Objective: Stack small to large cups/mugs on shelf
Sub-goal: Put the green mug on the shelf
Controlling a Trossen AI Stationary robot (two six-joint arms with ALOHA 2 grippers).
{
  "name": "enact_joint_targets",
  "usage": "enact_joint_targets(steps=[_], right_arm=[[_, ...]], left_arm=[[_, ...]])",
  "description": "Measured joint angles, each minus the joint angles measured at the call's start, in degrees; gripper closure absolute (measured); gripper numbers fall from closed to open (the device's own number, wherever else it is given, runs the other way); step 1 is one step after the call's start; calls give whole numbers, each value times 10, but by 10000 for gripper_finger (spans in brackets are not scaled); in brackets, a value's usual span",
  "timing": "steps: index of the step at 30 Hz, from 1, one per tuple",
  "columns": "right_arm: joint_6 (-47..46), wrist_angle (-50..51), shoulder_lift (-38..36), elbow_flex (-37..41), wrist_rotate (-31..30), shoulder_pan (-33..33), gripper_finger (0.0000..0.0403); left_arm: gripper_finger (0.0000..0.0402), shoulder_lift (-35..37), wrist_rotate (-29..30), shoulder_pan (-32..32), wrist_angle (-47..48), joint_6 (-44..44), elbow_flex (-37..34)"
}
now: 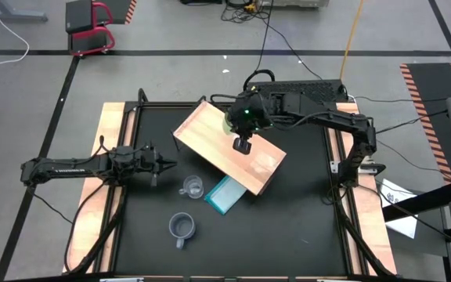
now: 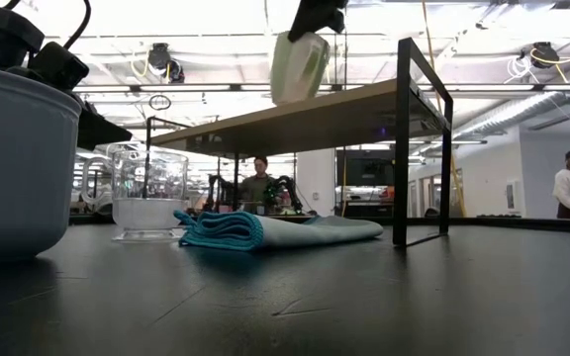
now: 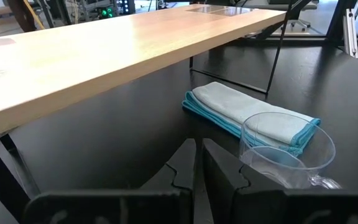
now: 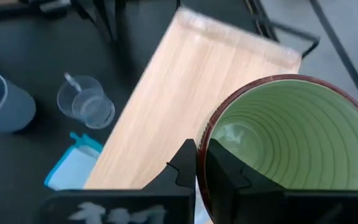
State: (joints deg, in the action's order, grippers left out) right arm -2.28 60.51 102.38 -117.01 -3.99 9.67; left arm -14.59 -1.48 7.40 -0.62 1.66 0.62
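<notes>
Green mug (image 4: 291, 140) hangs above shelf (image 1: 210, 133), right fingers (image 4: 196, 163) clamped on its rim; left fingers (image 3: 197, 163) seemingly together, empty.

You have a folded light-blue cloth (image 1: 226, 194) with teal edging lying flat on the black tabletop (image 1: 288, 227), one end tucked under the wooden board's edge. On the grey floor beyond the tabletop you can see a red-framed stand (image 1: 92, 27) and loose cables (image 1: 276, 43). Across the room two people (image 2: 257, 184) stand at benches under ceiling lights (image 2: 161, 61).
</notes>
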Motion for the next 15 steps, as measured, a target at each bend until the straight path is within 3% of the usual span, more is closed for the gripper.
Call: enact_joint_targets(steps=[5, 15], right_arm=[[-4, 3, 1, -1, 42, -1, 397], [-5, 13, 8, -2, 42, -11, 397]], left_arm=[[371, 0, 0, 0, 0, 1, 0], [371, 0, 0, 0, 0, 1, 0]])
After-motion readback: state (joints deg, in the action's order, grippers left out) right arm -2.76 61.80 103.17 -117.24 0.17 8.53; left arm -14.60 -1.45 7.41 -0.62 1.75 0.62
